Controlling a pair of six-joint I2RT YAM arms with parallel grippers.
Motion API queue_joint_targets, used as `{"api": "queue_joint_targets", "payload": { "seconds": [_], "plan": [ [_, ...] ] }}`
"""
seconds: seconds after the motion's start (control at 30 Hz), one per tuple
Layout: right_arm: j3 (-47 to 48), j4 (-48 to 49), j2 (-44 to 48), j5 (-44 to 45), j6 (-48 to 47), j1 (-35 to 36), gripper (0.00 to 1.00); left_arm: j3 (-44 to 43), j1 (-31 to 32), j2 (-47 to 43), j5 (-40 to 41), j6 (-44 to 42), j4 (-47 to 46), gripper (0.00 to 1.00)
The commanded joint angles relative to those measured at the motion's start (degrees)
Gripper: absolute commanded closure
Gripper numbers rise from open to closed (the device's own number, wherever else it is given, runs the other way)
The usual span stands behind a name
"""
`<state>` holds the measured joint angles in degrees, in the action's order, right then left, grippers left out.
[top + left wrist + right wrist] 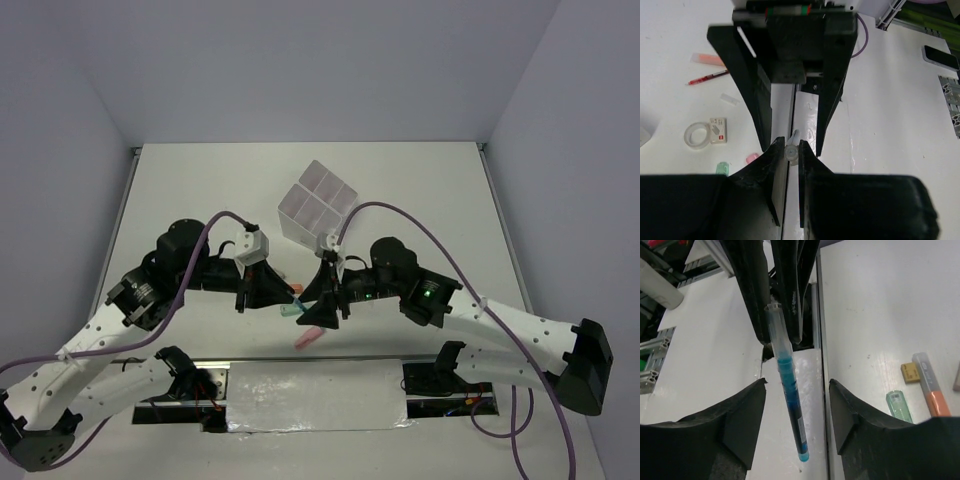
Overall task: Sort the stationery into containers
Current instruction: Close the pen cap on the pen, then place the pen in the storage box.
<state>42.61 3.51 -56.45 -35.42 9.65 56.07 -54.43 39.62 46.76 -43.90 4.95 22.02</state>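
Note:
My left gripper (pixel 790 152) is shut on the clear cap end of a thin blue pen (pixel 789 390) and holds it above the table's near edge. In the right wrist view the pen reaches from the left fingers (pixel 790 285) down between my right gripper's (pixel 797 385) open jaws, touching neither. In the top view the left gripper (pixel 285 292) and the right gripper (pixel 318 305) face each other tip to tip. The translucent white four-compartment box (pixel 318 205) stands behind them; its contents do not show.
On the table lie a pink marker (pixel 707 59), a red pen (pixel 708 77), a clear tape roll (pixel 696 135), a labelled eraser (pixel 718 130), a green marker (pixel 899 406), an orange marker (pixel 931 385) and a small brown eraser (pixel 910 372). The pink marker (pixel 309 337) lies by the front edge.

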Motion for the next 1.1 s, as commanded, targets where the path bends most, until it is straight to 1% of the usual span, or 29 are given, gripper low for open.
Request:
{"api": "queue_joint_targets", "payload": {
  "seconds": [0.0,0.03,0.1,0.13,0.2,0.23,0.27,0.3,0.33,0.37,0.4,0.43,0.53,0.57,0.63,0.67,0.7,0.73,0.77,0.8,0.83,0.87,0.9,0.93,0.97,1.0,1.03,1.07],
  "plan": [
    [0.6,6.7,-1.3,-2.6,2.0,1.6,0.4,-1.5,-0.8,-1.0,-2.4,0.7,-3.6,1.0],
    [0.9,6.9,-1.7,-2.6,1.8,1.8,0.45,-1.5,-0.9,-0.9,-2.9,0.8,-3.7,1.0],
    [1.3,7.7,-2.7,-3.1,1.8,2.5,0.6,-1.4,-1.4,-0.8,-3.5,0.9,-4.1,1.0],
    [1.5,8.0,-3.2,-3.3,1.9,2.5,0.78,-1.3,-1.5,-0.7,-4.0,1.0,-4.3,1.0],
    [2.2,8.3,-3.8,-3.7,1.8,2.7,0.97,-1.2,-1.8,-0.5,-4.1,0.9,-4.0,1.0],
    [2.4,8.3,-3.9,-3.5,1.7,2.7,1.0,-1.2,-1.8,-0.2,-3.7,0.8,-3.8,1.0],
    [2.7,8.3,-3.9,-2.9,1.6,2.9,1.0,-1.2,-1.8,-0.2,-3.2,0.6,-3.5,0.87],
    [2.7,8.4,-3.8,-2.3,1.5,2.8,1.0,-1.2,-1.8,0.0,-2.6,0.5,-2.8,0.69],
    [2.5,8.5,-3.7,-1.7,1.2,2.8,1.0,-1.1,-1.8,0.0,-1.4,0.8,-2.6,0.55],
    [2.4,8.5,-3.8,-0.3,0.9,2.8,1.0,-1.1,-1.8,0.0,0.6,1.0,-2.4,0.26],
    [2.4,8.4,-3.8,0.7,0.3,2.8,1.0,-1.3,-1.9,-0.2,1.1,0.9,-2.2,0.07],
    [2.4,8.1,-4.5,1.7,-0.2,2.8,1.0,-1.5,-1.9,-0.4,1.7,1.0,-2.2,0.01],
    [1.8,7.5,-6.3,6.1,-2.0,1.9,1.0,-2.8,-2.3,-1.7,6.9,1.9,-2.2,0.01],
    [1.6,8.4,-6.8,6.5,-2.1,1.2,1.0,-3.2,-2.5,-2.1,11.0,2.3,-2.4,0.01],
    [0.9,9.6,-8.1,9.3,-2.4,-1.6,1.0,-4.7,-2.5,-4.0,16.4,4.0,-2.8,0.01],
    [0.8,10.8,-8.5,10.5,-2.8,-2.5,1.0,-5.7,-2.5,-4.7,23.0,4.8,-2.9,0.01],
    [1.2,10.7,-9.7,13.7,-3.8,-4.2,1.0,-6.1,-2.5,-6.5,26.9,6.5,-3.2,0.01],
    [2.9,10.5,-10.5,14.6,-4.5,-5.0,1.0,-6.6,-2.5,-7.2,31.0,7.5,-3.6,0.01],
    [4.0,10.0,-11.4,15.7,-5.9,-5.7,1.0,-7.8,-2.5,-8.4,39.3,9.1,-3.0,0.01],
    [5.6,10.9,-12.9,21.4,-6.5,-6.5,1.0,-8.4,-2.5,-8.9,43.2,9.9,-2.2,0.01],
    [6.0,12.7,-13.8,23.2,-7.3,-7.0,1.0,-8.8,-2.5,-9.4,47.4,10.8,-0.5,0.01],
    [6.6,17.5,-14.8,25.0,-7.8,-7.6,1.0,-8.5,-2.5,-9.9,51.1,11.3,0.3,0.01],
    [8.3,19.9,-18.2,28.2,-7.8,-8.3,1.0,-7.9,-2.5,-11.2,56.2,11.6,0.9,0.01],
    [9.5,22.7,-20.3,31.3,-8.2,-9.7,1.0,-7.0,-2.5,-12.0,56.9,11.2,1.7,0.01],
    [10.5,28.0,-22.5,32.8,-8.9,-10.1,1.0,-4.9,-2.5,-12.6,56.7,10.7,2.1,0.01],
    [12.4,30.8,-26.8,34.9,-10.4,-10.5,1.0,-3.7,-2.5,-13.8,55.0,9.6,2.4,0.01],
    [13.5,33.8,-29.1,35.3,-12.2,-11.3,1.0,-2.5,-2.5,-14.5,54.2,9.4,2.8,0.01],
    [14.5,38.8,-31.2,35.4,-13.6,-11.8,1.0,0.3,-2.5,-15.9,53.1,9.1,2.9,0.01]
  ]
}}
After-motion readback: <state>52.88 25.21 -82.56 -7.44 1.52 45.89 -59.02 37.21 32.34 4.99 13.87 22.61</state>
